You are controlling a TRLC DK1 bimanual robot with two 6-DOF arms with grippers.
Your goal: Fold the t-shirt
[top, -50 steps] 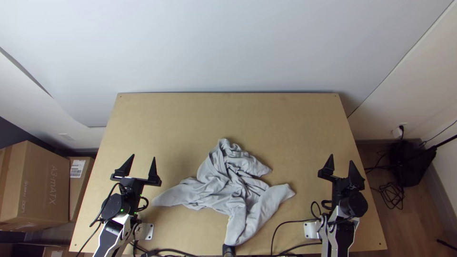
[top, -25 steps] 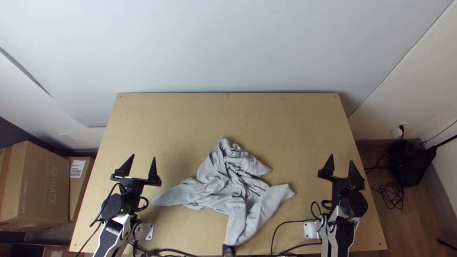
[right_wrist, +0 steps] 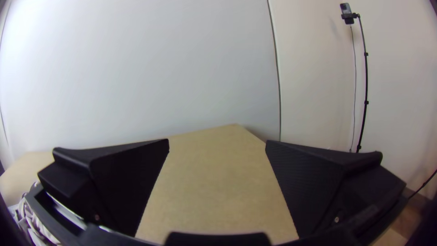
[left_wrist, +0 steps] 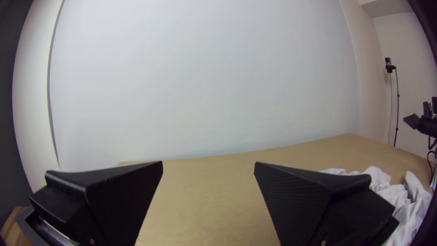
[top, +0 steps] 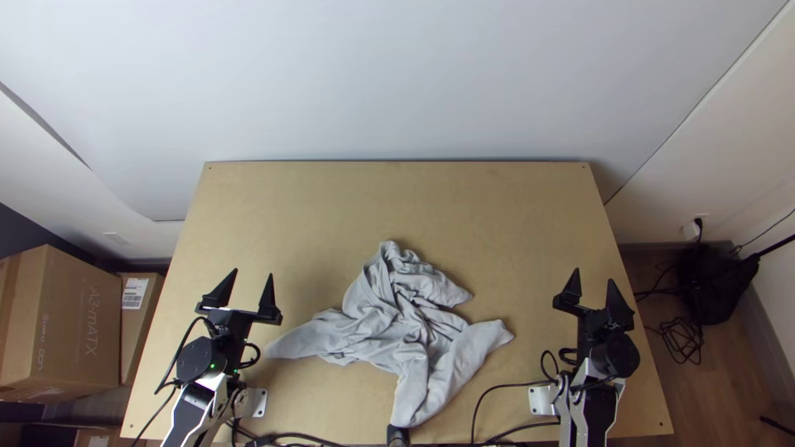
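The light grey t-shirt (top: 406, 323) lies bunched and wrinkled at the middle of the table's near half, two ends pointing left and right and one reaching the near edge. Left of it, apart from the cloth, my left gripper (top: 245, 283) stands open; the left wrist view shows the gripper (left_wrist: 208, 166) with bare table between its fingers and part of the t-shirt (left_wrist: 405, 205). My right gripper (top: 595, 283) is open to the right of the cloth, not touching it. In the right wrist view, nothing is between the fingers of that gripper (right_wrist: 217, 143), and a bit of t-shirt (right_wrist: 34, 223) shows.
The wooden table (top: 397, 203) has bare surface beyond the cloth, up to the white wall panel. Black cables (top: 497, 389) run along the near edge. Cardboard boxes (top: 70, 323) stand off the table's left side, and a black bag-like object (top: 716, 285) is on the floor at right.
My left gripper has shifted very slightly to the right. The right arm and the t-shirt have stayed as they were.
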